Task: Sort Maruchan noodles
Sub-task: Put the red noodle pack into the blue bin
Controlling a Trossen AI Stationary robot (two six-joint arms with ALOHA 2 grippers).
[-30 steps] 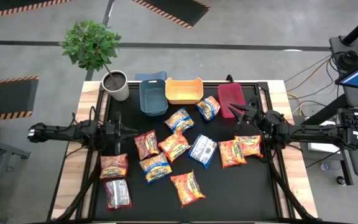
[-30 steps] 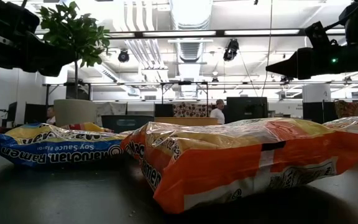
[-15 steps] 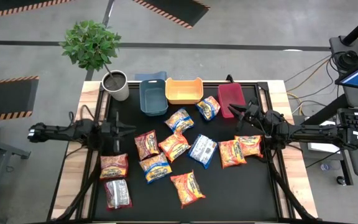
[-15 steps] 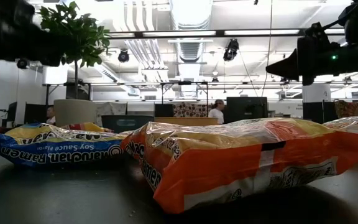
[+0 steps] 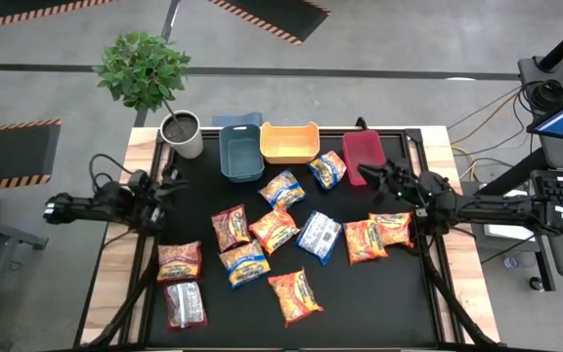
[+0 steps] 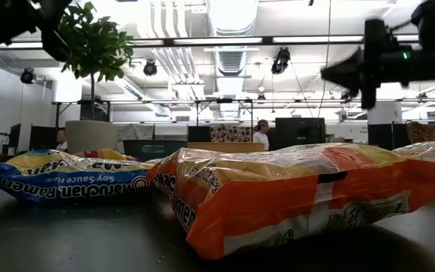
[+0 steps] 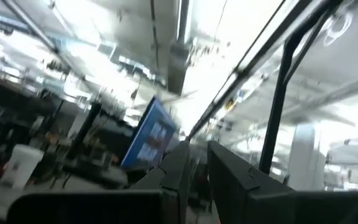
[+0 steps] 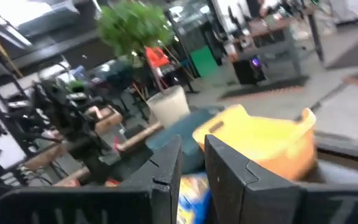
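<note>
Several Maruchan noodles packets lie flat on the black mat: a dark red one [image 5: 230, 227], orange ones [image 5: 274, 229] [image 5: 294, 296] [image 5: 365, 241], blue ones [image 5: 243, 262] [image 5: 282, 189] [image 5: 327, 169]. My left gripper [image 5: 174, 183] [image 7: 194, 180] is shut and empty, raised at the mat's left edge and tipped up toward the ceiling. My right gripper [image 5: 374, 172] [image 8: 192, 174] is shut and empty. It hangs above the mat's far right, beside the red bin [image 5: 363, 156], and points toward the yellow bin [image 8: 260, 140].
A blue bin [image 5: 240, 152], a yellow bin [image 5: 289, 143] and the red bin stand in a row along the far edge. A potted plant [image 5: 145, 68] in a white pot [image 5: 182, 134] stands at the far left corner. A person [image 6: 263, 134] stands far behind the table.
My left gripper has risen, tipped upward and rolled, drawing back toward the table's left edge. My right gripper has rolled about its own line with little shift in place. Both stay shut. The packets have not moved.
</note>
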